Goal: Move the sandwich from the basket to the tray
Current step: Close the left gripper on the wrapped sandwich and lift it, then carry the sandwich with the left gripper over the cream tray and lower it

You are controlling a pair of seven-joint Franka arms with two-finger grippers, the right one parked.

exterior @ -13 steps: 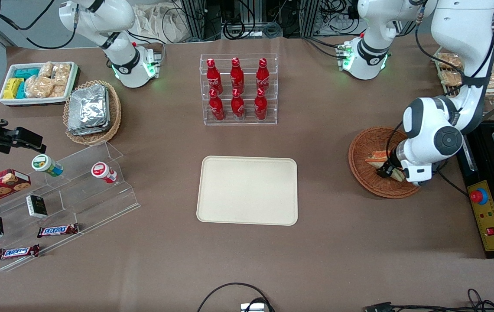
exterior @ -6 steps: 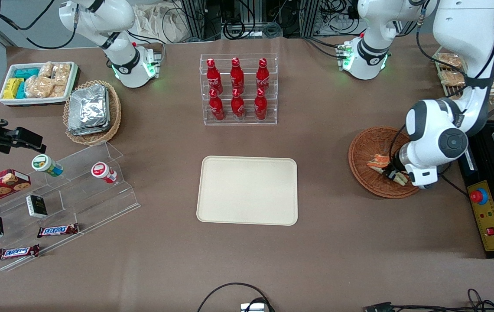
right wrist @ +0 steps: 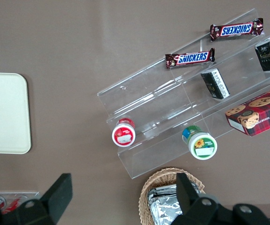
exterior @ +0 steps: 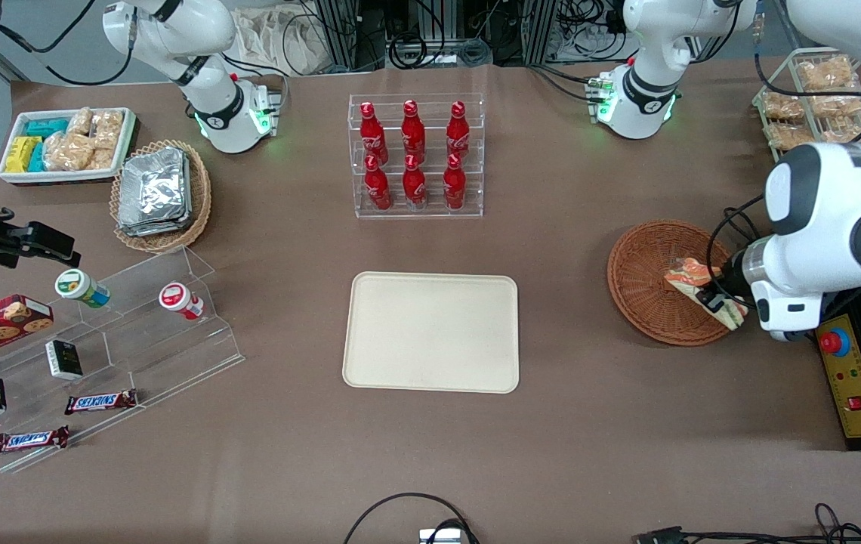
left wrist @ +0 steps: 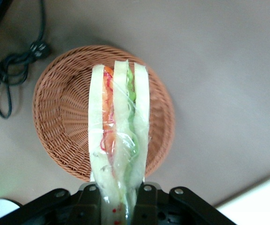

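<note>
The gripper (exterior: 719, 301), clamped on the clear-wrapped wedge sandwich (exterior: 702, 287), has risen above the round woven basket (exterior: 642, 279); the smooth cream tray (exterior: 432, 332) lies well apart.

A brown table (exterior: 612, 438) fills the frame, with the cream tray (exterior: 430, 332) lying flat at its centre and a clear rack of red bottles (exterior: 415, 155) in the upper middle. Toward the working arm's end sits the reddish basket (exterior: 642, 279), and the gripper (exterior: 714, 298) hangs above it, clamped on the sandwich (exterior: 691, 276). Toward the parked arm's end stand a tan basket of foil packs (exterior: 162, 193), a white bin of snacks (exterior: 64, 143) and, lower in the frame, a clear stepped stand (exterior: 121, 355).
</note>
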